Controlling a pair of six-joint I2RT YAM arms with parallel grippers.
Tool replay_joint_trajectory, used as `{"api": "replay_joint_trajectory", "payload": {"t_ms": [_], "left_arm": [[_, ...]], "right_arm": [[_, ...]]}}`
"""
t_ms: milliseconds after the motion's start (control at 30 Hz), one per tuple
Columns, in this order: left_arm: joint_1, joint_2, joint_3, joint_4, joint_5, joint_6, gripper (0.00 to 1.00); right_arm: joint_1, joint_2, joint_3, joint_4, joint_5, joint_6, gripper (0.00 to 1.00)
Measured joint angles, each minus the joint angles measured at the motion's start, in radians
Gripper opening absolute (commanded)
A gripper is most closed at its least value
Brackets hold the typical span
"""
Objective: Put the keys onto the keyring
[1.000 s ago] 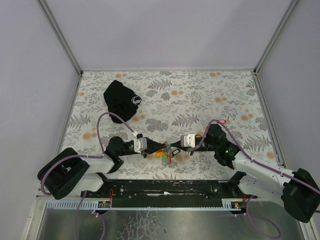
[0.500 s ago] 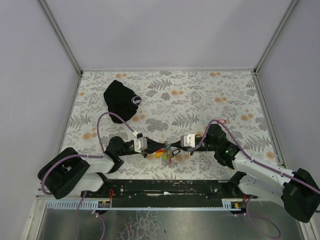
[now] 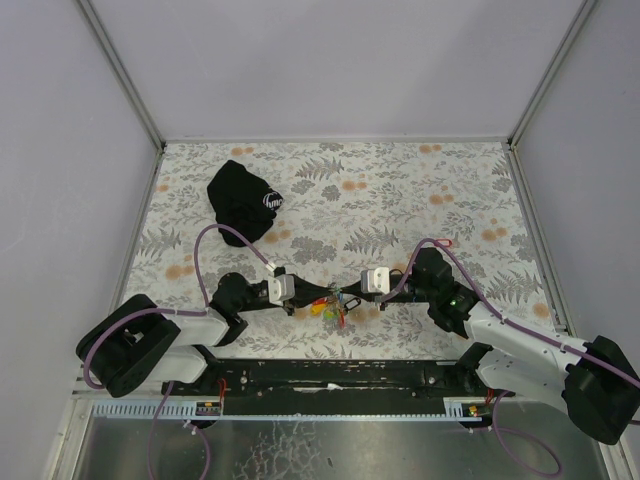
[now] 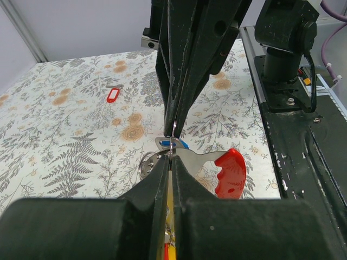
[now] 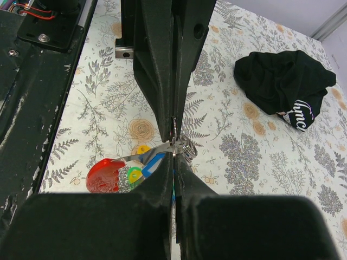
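My left gripper [image 3: 325,293] and right gripper [image 3: 346,295] meet tip to tip low over the near middle of the table. Both are shut on a thin wire keyring [image 4: 174,138] held edge-on between them. The keys [image 3: 335,310] hang under it as a bunch of coloured tags. A blue tag [image 5: 155,162], a green tag [image 5: 133,173] and a yellow tag [image 5: 142,149] show in the right wrist view. A flat metal piece with a red grip [image 4: 231,171] hangs from the same bunch. One loose red tag [image 4: 113,95] lies apart on the cloth.
A black cloth pouch [image 3: 245,201] with a white logo lies at the back left. The floral cloth [image 3: 400,190] covers the table. A black rail [image 3: 330,375] with the arm bases runs along the near edge. Grey walls stand on three sides.
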Motion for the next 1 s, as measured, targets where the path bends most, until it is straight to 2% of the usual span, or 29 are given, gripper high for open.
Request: {"api": "replay_joint_trajectory", "payload": {"t_ms": [1000], "left_arm": [[0.014, 0.035, 0.040, 0.004, 0.101, -0.035, 0.00]], "right_arm": [[0.017, 0.014, 0.018, -0.019, -0.005, 0.006, 0.00]]}}
